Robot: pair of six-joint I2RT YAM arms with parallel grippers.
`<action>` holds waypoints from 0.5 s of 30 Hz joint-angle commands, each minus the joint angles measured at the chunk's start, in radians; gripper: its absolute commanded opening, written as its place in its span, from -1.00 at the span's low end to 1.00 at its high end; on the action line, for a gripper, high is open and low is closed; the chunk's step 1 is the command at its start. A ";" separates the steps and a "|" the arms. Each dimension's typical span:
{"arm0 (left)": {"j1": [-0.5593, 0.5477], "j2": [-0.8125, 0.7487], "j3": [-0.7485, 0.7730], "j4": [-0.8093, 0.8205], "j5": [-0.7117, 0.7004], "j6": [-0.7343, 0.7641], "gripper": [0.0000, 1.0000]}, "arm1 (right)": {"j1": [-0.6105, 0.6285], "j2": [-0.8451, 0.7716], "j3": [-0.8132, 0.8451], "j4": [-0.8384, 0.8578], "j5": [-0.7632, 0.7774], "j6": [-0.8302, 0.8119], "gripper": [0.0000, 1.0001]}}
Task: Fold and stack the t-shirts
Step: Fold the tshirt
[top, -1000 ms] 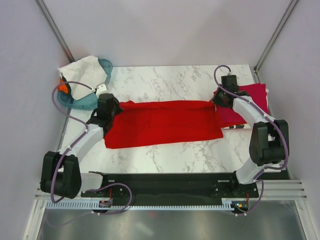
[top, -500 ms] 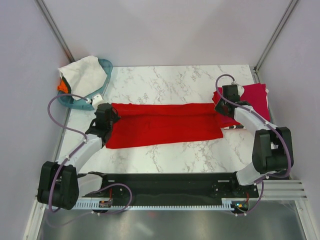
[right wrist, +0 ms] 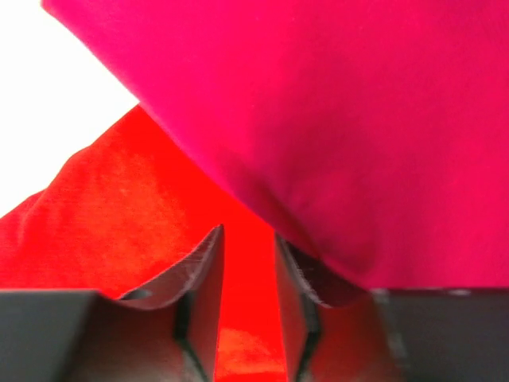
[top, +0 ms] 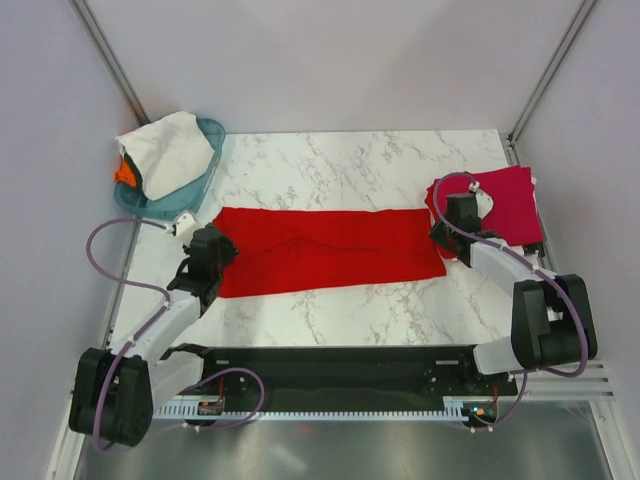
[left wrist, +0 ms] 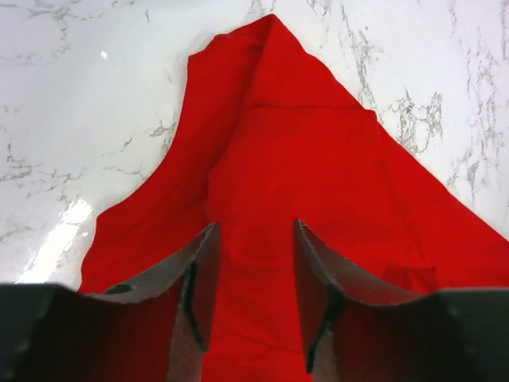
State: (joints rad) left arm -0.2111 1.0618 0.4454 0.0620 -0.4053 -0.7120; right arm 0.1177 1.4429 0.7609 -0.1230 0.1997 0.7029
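Your left gripper (left wrist: 254, 231) has its jaws apart with nothing pinched between them. Through the gap you see the red shirt (left wrist: 294, 143) lying flat underneath. The wrist view does not show whether the fingers (left wrist: 195, 278) touch the cloth. From here the shirt narrows away to a folded corner, with bare bench (left wrist: 79, 79) on both sides of it.

Your right gripper (right wrist: 248, 239) is also parted, more narrowly, and the slot shows only red cloth lying below it. Just beside the right finger runs the rounded edge of the crimson shirt (right wrist: 358, 119). It fills most of that view and meets the red shirt there. You cannot tell whether it lies over the red cloth or only against it.

From above, the left gripper sits at the left end of the red shirt and the right gripper at its right end. The shirt is folded into a long band stretched left to right across the middle of the bench. The crimson shirt lies flat at the right edge of the bench, beyond the right gripper. The white shirt (top: 165, 150) is heaped in the basket (top: 165, 207) at the far left corner, well apart from both arms. Something orange (top: 123, 173) peeks out at the basket's left side.
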 commanded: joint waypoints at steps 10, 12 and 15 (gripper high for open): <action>-0.002 -0.122 0.110 -0.156 0.003 -0.015 0.23 | 0.129 -0.043 0.101 0.037 0.104 -0.086 -0.20; -0.001 -0.074 0.150 -0.171 0.017 -0.029 0.41 | 0.172 -0.017 0.132 0.025 0.103 -0.097 -0.19; 0.009 0.001 0.202 -0.191 0.013 -0.044 0.63 | 0.221 0.033 0.207 0.011 0.035 -0.108 -0.17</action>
State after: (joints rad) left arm -0.2108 1.0058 0.5793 -0.0868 -0.3893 -0.7383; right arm 0.2996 1.4338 0.8890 -0.1036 0.2668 0.6273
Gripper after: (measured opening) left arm 0.798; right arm 0.415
